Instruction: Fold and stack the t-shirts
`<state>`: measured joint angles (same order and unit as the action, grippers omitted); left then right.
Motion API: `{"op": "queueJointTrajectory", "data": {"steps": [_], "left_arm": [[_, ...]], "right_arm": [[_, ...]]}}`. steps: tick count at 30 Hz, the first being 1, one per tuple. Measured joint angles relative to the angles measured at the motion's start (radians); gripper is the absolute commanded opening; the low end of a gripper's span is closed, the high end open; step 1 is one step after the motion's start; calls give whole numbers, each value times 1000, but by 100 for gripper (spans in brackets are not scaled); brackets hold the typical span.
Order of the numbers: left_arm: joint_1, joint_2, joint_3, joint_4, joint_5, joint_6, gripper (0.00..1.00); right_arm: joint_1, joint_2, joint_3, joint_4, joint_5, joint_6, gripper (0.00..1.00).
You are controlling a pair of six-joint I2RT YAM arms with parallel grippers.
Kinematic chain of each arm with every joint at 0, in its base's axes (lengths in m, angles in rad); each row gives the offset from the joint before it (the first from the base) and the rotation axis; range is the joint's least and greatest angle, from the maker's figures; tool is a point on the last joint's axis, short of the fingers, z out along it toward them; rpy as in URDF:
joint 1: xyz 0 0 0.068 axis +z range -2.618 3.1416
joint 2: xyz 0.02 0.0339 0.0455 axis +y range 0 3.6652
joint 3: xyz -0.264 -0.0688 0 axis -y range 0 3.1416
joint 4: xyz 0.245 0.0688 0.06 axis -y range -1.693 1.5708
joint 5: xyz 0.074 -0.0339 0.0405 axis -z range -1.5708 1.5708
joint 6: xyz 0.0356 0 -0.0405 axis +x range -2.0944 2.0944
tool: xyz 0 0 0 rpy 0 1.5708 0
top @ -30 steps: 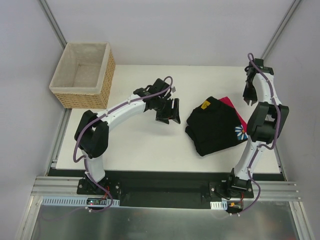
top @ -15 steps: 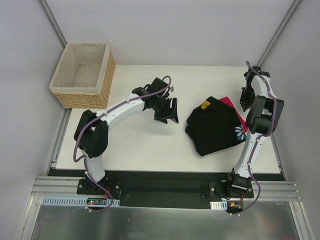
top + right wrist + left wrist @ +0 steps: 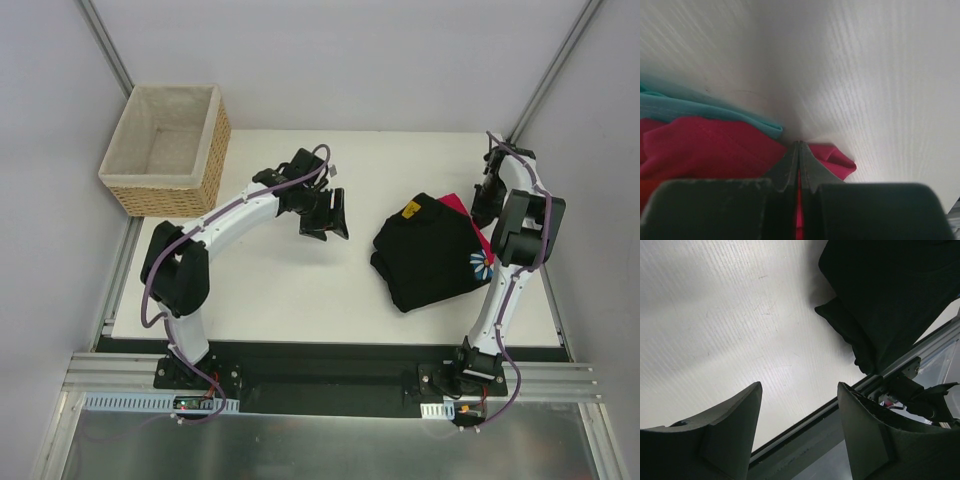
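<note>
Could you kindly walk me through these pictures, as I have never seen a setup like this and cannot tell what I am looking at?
The machine is a pair of robot arms, a left arm and a right arm, bolted at the near edge of a white table. The overhead picture looks down from behind them. The other two come from small cameras on the wrists, so each shows that arm's own fingers at the bottom. On the table a folded black shirt with a daisy print rests on a red shirt. A wicker basket stands at the far left corner. The left gripper hangs open above bare table, holding nothing. The right gripper is shut at the red shirt's edge, apparently pinching it.
</note>
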<state>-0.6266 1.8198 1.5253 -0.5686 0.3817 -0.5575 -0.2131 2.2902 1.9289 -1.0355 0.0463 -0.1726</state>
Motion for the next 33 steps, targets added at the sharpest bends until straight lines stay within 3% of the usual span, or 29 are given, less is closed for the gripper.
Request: {"op": "queueJointTrajectory", "data": {"steps": [11, 24, 33], "left_arm": [[23, -163, -45, -14, -29, 0, 61], [85, -319, -104, -33, -53, 1, 61], [92, -378, -144, -46, -42, 4, 61]], "right_arm": [[13, -62, -134, 1, -83, 51, 1], [182, -264, -407, 68, -159, 222, 1], [220, -266, -439, 61, -158, 249, 1]]}}
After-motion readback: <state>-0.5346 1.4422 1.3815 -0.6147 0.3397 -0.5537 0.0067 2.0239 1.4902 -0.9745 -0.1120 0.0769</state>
